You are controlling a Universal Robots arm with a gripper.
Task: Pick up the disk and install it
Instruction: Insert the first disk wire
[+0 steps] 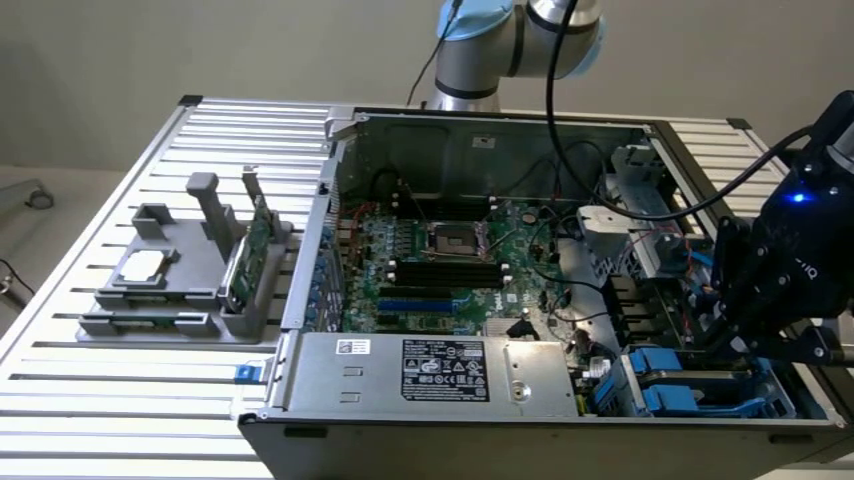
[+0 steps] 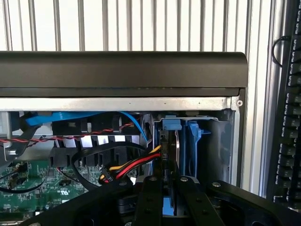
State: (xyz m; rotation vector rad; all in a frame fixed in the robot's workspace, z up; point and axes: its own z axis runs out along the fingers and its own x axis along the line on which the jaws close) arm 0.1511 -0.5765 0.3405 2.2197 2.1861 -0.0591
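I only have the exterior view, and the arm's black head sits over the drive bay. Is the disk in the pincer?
Observer: Yes. The wrist view shows the disk edge-on and upright, with the pincer closed on it, one of the fingers on each side.
Operator: Is anything crowding it?
Observer: A red, yellow and black wire bundle reaches right up to the disk's edge from the motherboard side.
Operator: And the other side?
Observer: A blue bracket stands beside it, toward the case wall.
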